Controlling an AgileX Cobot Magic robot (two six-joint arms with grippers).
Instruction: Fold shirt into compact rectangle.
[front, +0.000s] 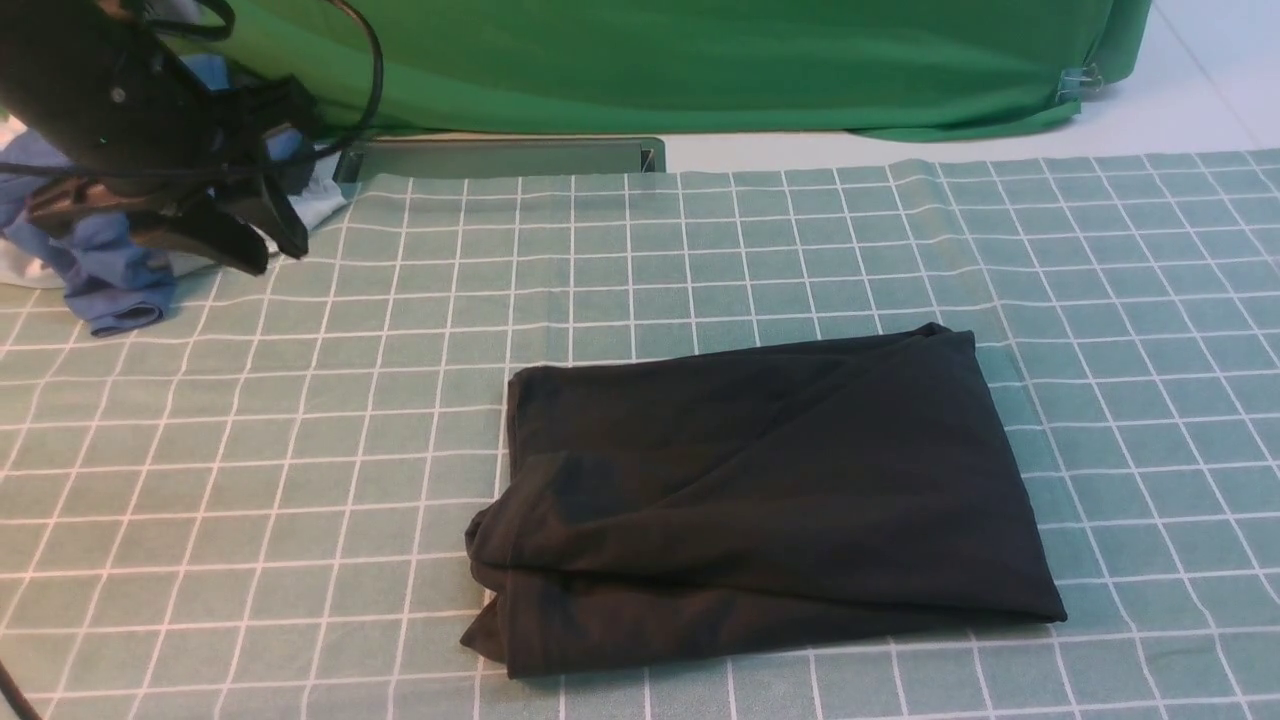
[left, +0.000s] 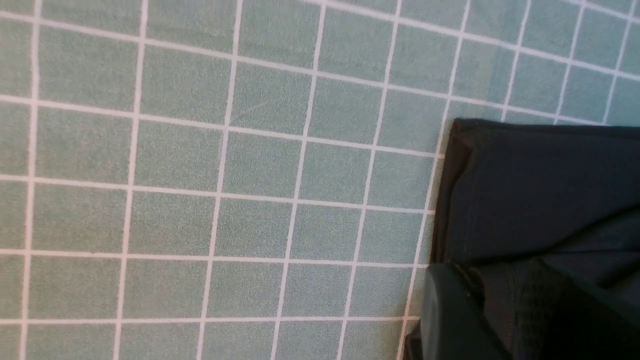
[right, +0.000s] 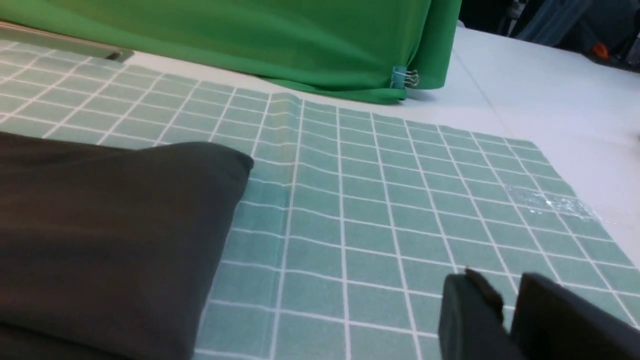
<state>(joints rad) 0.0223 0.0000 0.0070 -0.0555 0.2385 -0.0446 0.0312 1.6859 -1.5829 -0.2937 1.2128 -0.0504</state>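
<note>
Right now I am looking at the shirt (front: 760, 500) lying folded into a rough rectangle on the checked cloth (front: 700, 250) that is covering the surface, toward the near middle and a little to the right. Its right edge is sitting fairly straight, while the near left corner is bunching into loose folds.

I am seeing my left hand (front: 255, 225) hanging raised at the far left, well apart from the shirt, above a heap of blue and white clothes (front: 110, 280). Its two fingers are standing apart with nothing between them. In the left wrist view the shirt's corner (left: 540, 190) is showing beside the dark finger (left: 450, 320).

The right hand (right: 505, 310) is not showing in the front view. In the right wrist view I am seeing its fingers raised well above bare cloth, well to the right of the shirt (right: 110, 240), parted by a narrow gap and holding nothing.

A green backdrop (front: 700, 60) is hanging behind the surface.
</note>
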